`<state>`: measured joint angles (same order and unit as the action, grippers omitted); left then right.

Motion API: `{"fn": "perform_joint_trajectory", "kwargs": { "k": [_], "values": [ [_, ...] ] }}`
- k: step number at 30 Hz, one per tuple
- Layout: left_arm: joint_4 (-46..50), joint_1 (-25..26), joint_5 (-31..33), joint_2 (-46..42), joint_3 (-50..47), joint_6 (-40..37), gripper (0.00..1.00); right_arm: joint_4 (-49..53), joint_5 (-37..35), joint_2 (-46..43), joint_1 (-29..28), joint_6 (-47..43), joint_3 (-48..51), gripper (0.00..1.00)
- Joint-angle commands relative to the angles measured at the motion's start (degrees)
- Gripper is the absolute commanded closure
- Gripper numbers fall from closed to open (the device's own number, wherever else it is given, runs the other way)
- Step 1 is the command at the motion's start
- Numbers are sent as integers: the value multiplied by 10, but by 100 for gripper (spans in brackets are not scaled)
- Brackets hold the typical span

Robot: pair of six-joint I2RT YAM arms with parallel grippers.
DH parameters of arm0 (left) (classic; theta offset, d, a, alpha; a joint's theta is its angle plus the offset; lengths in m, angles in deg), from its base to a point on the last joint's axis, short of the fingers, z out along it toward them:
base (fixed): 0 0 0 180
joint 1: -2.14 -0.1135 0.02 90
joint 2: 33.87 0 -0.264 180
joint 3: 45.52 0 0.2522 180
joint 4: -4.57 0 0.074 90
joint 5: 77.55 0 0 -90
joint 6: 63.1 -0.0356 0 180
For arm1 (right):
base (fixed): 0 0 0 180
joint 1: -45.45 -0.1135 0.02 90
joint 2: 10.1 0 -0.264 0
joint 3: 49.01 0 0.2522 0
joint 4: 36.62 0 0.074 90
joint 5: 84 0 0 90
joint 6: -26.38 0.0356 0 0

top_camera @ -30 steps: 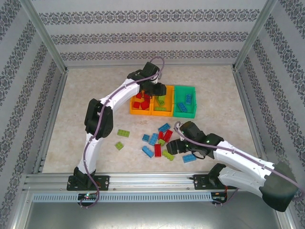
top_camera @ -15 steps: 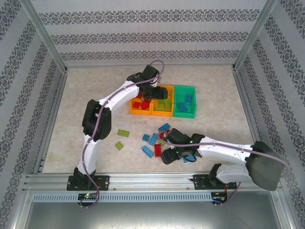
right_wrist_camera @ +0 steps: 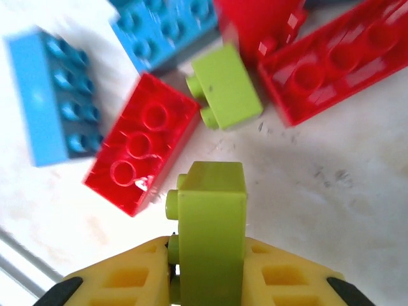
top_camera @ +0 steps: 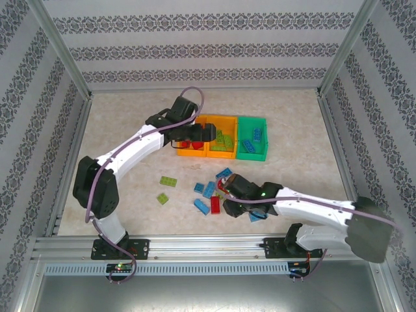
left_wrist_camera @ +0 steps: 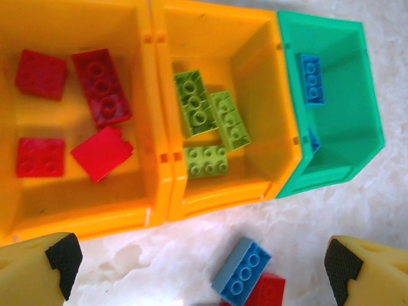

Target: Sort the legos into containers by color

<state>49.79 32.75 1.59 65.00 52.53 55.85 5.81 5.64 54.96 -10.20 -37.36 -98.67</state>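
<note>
Marbled table [top_camera: 292, 123], sorting partway; some bricks [top_camera: 207, 190] lie loose near the middle.
Of the bins [left_wrist_camera: 159, 185], left holds red bricks [left_wrist_camera: 95, 89], middle green, right blue; left claw [left_wrist_camera: 203, 274] gapes wide above them, empty; right claw [right_wrist_camera: 207, 280] is pinched shut on a lime brick [right_wrist_camera: 210, 210] at the loose heap.

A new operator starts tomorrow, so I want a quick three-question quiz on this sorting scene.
1. True or false: the right gripper is shut on a lime green brick.
2. Which colour lies in the middle orange bin? A red, B lime green, C blue.
3. Fill in: the left orange bin holds ___ red bricks.
Key: 1 true; 2 B; 3 four.
</note>
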Motion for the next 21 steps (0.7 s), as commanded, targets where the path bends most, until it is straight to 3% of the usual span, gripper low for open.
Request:
{"fn": "perform_joint_trajectory", "kwargs": {
  "k": [1,5,9,17,21],
  "values": [
    [4,-7,41,-36,-41,12,0,-2,-15,-61,40,-8,13,75],
    [-33,-8,54,-107,-134,8,0,-51,25,-107,129,-17,6,75],
    [-9,-8,67,-150,-182,4,0,-113,100,-77,228,-11,-29,77],
    [4,-8,82,-243,-296,75,0,-124,203,133,320,14,-215,80],
    [9,-8,84,-291,-358,121,0,-108,211,222,339,37,-298,76]
  ]
}}
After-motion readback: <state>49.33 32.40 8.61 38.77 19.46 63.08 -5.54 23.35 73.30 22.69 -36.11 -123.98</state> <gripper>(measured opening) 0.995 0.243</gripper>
